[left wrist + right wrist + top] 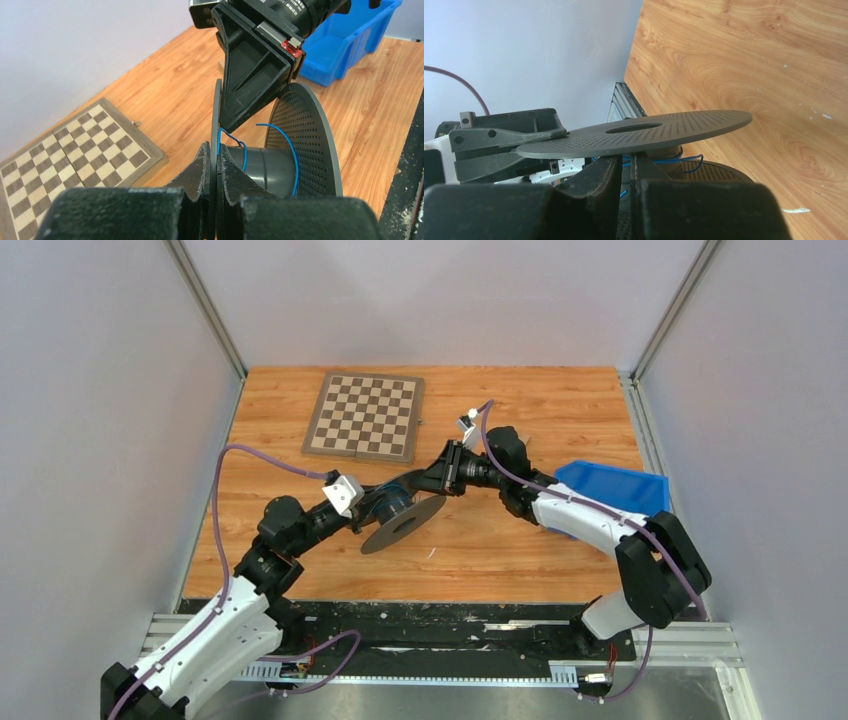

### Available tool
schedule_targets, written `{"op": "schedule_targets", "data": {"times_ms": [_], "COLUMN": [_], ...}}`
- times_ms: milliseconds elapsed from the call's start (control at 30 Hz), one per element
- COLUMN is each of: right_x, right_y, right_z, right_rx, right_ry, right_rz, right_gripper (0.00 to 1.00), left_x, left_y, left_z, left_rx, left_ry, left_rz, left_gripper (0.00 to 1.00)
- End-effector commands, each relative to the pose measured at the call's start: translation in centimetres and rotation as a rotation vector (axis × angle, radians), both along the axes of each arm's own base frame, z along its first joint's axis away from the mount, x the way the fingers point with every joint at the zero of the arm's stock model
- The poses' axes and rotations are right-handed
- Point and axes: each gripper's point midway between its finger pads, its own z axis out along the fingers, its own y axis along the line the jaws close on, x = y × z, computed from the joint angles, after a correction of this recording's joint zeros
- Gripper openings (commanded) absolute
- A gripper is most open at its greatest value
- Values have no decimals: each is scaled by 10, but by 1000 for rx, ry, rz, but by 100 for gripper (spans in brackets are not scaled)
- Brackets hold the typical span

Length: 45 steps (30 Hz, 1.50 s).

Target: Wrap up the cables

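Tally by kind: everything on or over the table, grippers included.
chessboard: 1
blue bin: 1
grey spool: 1
blue wire: 1 that I can make out
grippers: 2, left gripper and right gripper
Total: 6

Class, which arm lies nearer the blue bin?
Right. The right arm runs alongside the blue bin; the left arm reaches in from the opposite side, its tool clamped on the spool.
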Motion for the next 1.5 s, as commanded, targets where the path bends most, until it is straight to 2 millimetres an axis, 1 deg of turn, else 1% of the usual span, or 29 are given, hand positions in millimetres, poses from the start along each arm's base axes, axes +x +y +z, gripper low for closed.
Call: {"op": "schedule_targets", "data": {"times_ms": [0, 100, 233, 533, 767, 967, 1300, 1400, 1433, 1467], "right_x": [-4, -1, 2, 4, 10, 17, 22, 27, 30, 33], "right_y": [-4, -8, -13, -17, -23, -33, -47, -57, -63, -69], "right_z": [-24, -27, -27, -26, -24, -24, -10, -6, -5, -3], "right_rx": [-32, -33, -30, -22, -22, -29, -1, -5, -10, -13], "right_ry": [105, 113, 113, 105, 95, 75, 11, -23, -40, -63], "right_rz": [-3, -15, -22, -27, -53, -87, -103, -123, -134, -145], "right_gripper": [12, 12, 14, 20, 24, 28, 32, 35, 36, 37], "left_x": [18, 19, 21, 23, 22, 19, 17, 17, 17, 17], "left_y": [15, 13, 12, 11, 11, 10, 10, 11, 11, 11], "left_z": [51, 42, 37, 32, 30, 29, 26, 25, 27, 23], "left_rx": [-77, -65, -57, -45, -51, -53, -56, -65, -71, -72], "left_ry": [-91, -60, -38, -18, -14, -13, -6, 9, 13, 40], "left_rz": [126, 120, 122, 125, 122, 109, 106, 111, 115, 115], "left_gripper": [0, 0, 0, 0, 0, 0, 0, 0, 0, 0]}}
